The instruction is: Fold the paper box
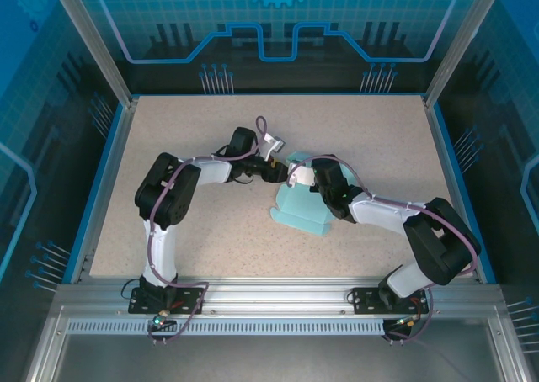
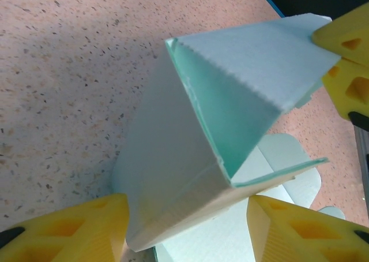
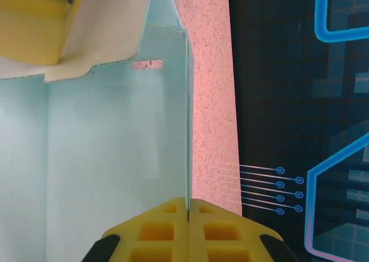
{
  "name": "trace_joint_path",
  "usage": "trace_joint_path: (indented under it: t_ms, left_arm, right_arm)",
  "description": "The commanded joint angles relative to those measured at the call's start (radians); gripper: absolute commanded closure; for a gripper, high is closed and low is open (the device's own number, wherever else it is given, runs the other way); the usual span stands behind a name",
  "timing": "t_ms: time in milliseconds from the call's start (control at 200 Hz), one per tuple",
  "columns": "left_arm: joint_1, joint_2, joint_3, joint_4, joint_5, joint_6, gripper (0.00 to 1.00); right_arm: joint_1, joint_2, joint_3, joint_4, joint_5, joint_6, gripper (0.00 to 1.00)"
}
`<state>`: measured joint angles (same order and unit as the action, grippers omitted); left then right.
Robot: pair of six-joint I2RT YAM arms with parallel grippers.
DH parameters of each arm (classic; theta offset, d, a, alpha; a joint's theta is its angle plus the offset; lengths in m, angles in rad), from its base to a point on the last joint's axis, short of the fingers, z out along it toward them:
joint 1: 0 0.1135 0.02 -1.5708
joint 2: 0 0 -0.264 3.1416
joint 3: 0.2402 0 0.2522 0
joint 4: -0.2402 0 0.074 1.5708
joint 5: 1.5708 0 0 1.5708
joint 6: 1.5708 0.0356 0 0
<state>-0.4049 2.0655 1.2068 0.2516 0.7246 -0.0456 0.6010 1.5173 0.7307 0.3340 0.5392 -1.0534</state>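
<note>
The paper box [image 1: 296, 209] is pale teal and lies partly folded at mid-table, its flat base on the surface and one panel raised. My left gripper [image 1: 274, 172] reaches in from the left. In the left wrist view its jaws [image 2: 187, 216] stand open astride the raised folded wall of the paper box [image 2: 173, 158]. The left pad touches the paper and the right pad stands just clear. My right gripper [image 1: 305, 176] is shut on the thin upright edge of a panel [image 3: 188, 129], pinched between its fingertips [image 3: 188, 203]. The right gripper's yellow fingers [image 2: 346, 42] hold that flap's far corner.
The speckled beige tabletop [image 1: 194, 146] has a blue rim [image 1: 103, 176] and aluminium corner posts [image 1: 93, 41]. A metal rail [image 1: 269, 296] runs along the near edge by the arm bases. Both forearms crowd the centre, while open surface lies left, right and behind.
</note>
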Motion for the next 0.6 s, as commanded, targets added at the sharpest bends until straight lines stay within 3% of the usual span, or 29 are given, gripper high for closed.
trace_joint_path:
  t_ms: [0,150,390,595]
  left_arm:
    - [-0.016,-0.016,-0.010,0.057,-0.078,-0.041,0.42]
    - [-0.038,-0.016,-0.008,0.065,-0.161,-0.066,0.40]
    - [-0.050,-0.030,-0.040,0.129,-0.191,-0.089,0.37]
    - [-0.068,-0.050,-0.095,0.210,-0.222,-0.090,0.47]
  right_arm:
    - [0.006,0.012,0.025,-0.031,-0.016,0.025,1.00]
    - [0.009,0.017,0.027,-0.041,-0.024,0.036,1.00]
    - [0.004,0.018,0.031,-0.058,-0.033,0.050,1.00]
    - [-0.006,0.009,0.045,-0.099,-0.053,0.083,1.00]
